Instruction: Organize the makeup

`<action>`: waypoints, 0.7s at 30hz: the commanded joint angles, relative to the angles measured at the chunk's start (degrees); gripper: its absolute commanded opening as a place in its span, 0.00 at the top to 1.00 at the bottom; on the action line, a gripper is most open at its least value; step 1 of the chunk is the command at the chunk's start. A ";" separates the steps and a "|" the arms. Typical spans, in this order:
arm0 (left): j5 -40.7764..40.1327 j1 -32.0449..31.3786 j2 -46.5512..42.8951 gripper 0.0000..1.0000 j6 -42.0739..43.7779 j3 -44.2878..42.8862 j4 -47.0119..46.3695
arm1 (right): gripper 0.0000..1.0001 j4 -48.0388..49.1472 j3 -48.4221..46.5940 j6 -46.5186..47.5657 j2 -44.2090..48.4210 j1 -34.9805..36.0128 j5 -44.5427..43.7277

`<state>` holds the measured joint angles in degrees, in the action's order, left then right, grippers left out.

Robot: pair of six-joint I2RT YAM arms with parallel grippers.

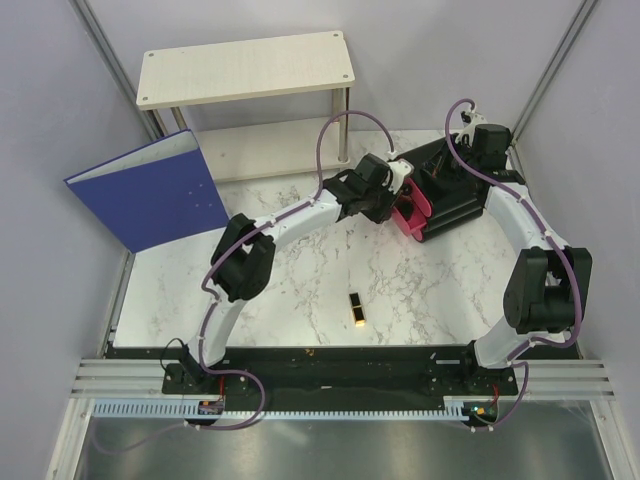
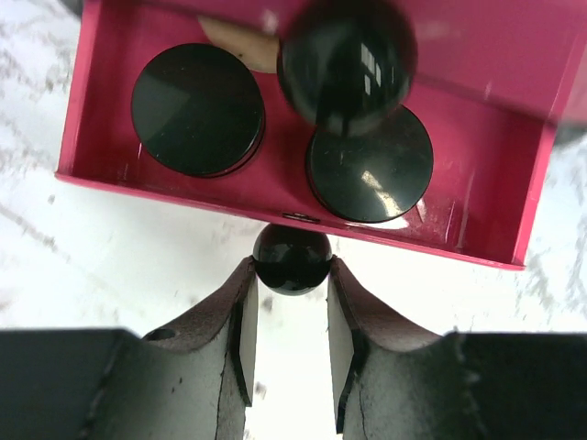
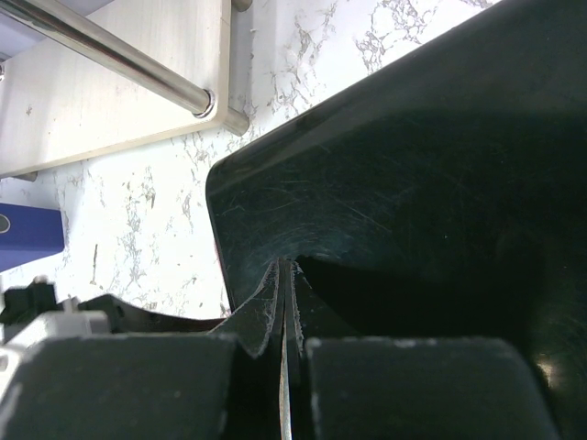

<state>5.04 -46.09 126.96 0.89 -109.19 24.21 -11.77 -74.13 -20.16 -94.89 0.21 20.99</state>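
Your left end effector (image 2: 291, 272) is closed partway on the round black drawer knob (image 2: 292, 258), one finger on each side. The pink drawer (image 2: 183, 194) is pulled out. It holds two black jars (image 2: 197, 108) (image 2: 369, 163), with the edge of a peach puff (image 2: 240, 46) behind them. Your right end effector (image 3: 284, 275) is fully closed with nothing in it, tips against the black organizer (image 3: 413, 183).

The lipstick (image 1: 356, 310) lies alone on the counter (image 1: 300, 290), well apart from the organizer. I can't see the tubes.

Risks:
- The knob is glossy and round, so it can slip out of a light pinch.
- A hard push could slide the whole organizer unless the right arm braces it.
- Shutting the drawer now would leave the lipstick out.
- A jolt could shift the jars.

No readable writing or brand anywhere.
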 commanded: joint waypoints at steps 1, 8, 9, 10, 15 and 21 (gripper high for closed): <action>4.63 -0.06 2.41 0.98 -8.00 -7.70 -8.91 | 1.00 -27.52 8.74 3.55 -7.33 0.14 -5.09; 6.91 0.03 5.84 0.98 -13.53 -12.18 -12.51 | 1.00 -27.52 9.26 3.82 -6.98 0.23 -5.09; 7.09 0.03 6.11 0.98 -13.80 -12.54 -12.60 | 1.00 -27.52 9.35 3.82 -6.97 0.23 -5.00; 7.70 0.03 6.72 0.98 -14.07 -12.80 -12.60 | 1.00 -27.52 9.27 3.73 -6.80 0.23 -5.00; 10.33 -0.06 6.38 0.85 -16.79 -11.40 -15.05 | 1.00 -27.61 9.09 3.73 -6.71 0.23 -4.91; 11.58 0.03 4.45 0.54 -19.52 -8.68 -16.38 | 1.00 -27.69 8.91 3.90 -6.80 0.23 -4.91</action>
<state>11.27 -45.10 134.89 -12.75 -117.75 17.72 -11.62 -73.34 -20.12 -94.17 0.21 21.10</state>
